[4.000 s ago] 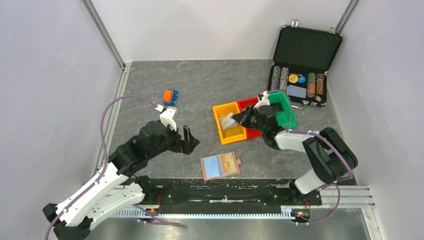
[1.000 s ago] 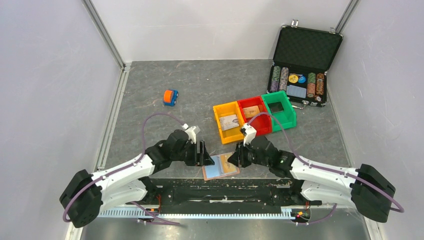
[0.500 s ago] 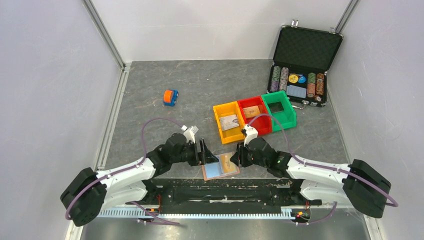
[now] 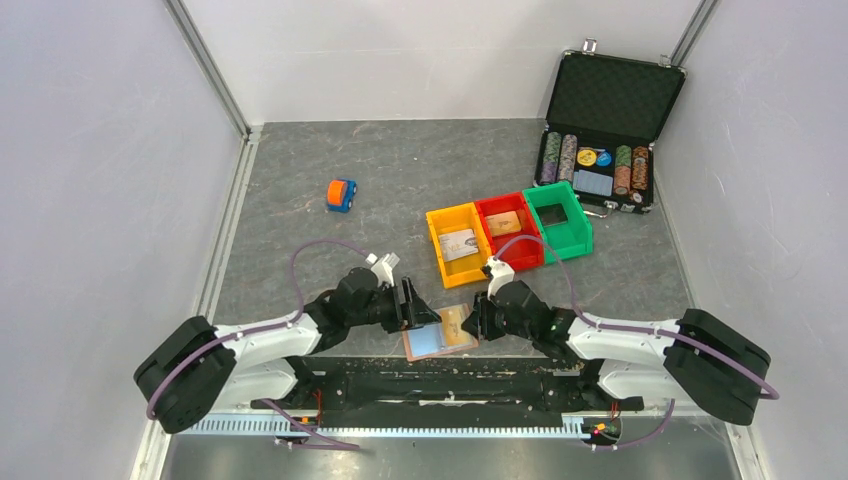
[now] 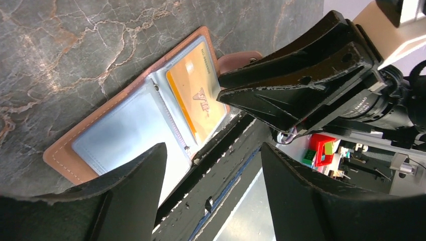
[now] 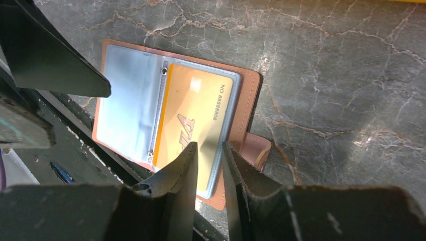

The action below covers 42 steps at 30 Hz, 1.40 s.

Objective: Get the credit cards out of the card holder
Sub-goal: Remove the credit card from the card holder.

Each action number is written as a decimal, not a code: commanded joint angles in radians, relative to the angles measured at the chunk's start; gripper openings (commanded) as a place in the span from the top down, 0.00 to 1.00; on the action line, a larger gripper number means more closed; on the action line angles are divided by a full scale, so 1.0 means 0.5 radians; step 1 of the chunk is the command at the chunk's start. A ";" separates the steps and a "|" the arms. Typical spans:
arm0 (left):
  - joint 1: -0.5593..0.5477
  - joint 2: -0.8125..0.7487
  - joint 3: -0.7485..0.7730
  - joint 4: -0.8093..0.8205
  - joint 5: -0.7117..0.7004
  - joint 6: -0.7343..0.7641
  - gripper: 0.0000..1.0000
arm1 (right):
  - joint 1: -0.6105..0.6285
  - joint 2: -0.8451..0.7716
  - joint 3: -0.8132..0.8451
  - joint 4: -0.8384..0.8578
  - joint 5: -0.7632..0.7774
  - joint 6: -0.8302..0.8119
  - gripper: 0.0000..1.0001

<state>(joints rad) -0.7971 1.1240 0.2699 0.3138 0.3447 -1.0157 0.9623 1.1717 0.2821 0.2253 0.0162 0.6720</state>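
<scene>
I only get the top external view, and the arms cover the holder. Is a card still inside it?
Observer: Yes. The right wrist view shows a yellow-orange card in one clear pocket of the card holder.
Operator: And the other side?
Observer: The other pocket looks empty, only pale blue-grey plastic.
Operator: Has anything gripped it?
Observer: No. The right gripper is over one long edge of the card, its fingers a narrow gap apart with nothing between them.

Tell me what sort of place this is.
Probably a lab robot test cell: plain white walls around a grey table, and staged props like sorting bins and a poker chip case.
</scene>
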 commanded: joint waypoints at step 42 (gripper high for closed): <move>-0.197 0.410 0.168 0.232 -0.119 -0.022 0.33 | 0.005 -0.025 -0.083 0.134 -0.061 0.171 0.81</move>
<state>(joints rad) -0.8860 1.3178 0.3107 0.4183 0.3141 -1.0172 0.9623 1.1748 0.2554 0.2871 -0.0257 0.7418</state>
